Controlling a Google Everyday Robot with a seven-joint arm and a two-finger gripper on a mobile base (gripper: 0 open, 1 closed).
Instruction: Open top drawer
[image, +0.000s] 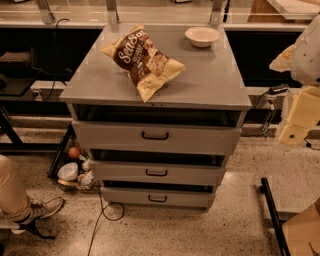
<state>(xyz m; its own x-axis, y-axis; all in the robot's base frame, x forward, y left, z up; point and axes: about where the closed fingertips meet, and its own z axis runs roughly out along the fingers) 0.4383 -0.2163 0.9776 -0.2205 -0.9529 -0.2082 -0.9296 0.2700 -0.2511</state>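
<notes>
Three grey metal drawers are seen stacked at the middle of the camera view. The top drawer (200, 139), the widest and tallest-fronted, is set directly beneath the worktop (210, 80), and a small black handle (155, 135) is fixed at the centre of its front. A dark gap is shown between that front and the worktop edge. The two lower drawers (190, 175) are narrower. On the worktop a chip bag (143, 60) is laid left of centre, and a pale bowl (202, 36) is placed at the far side. The tool (298, 119) is held at the right edge of the scene, well apart from the top drawer and higher than its front. The tool is open.
</notes>
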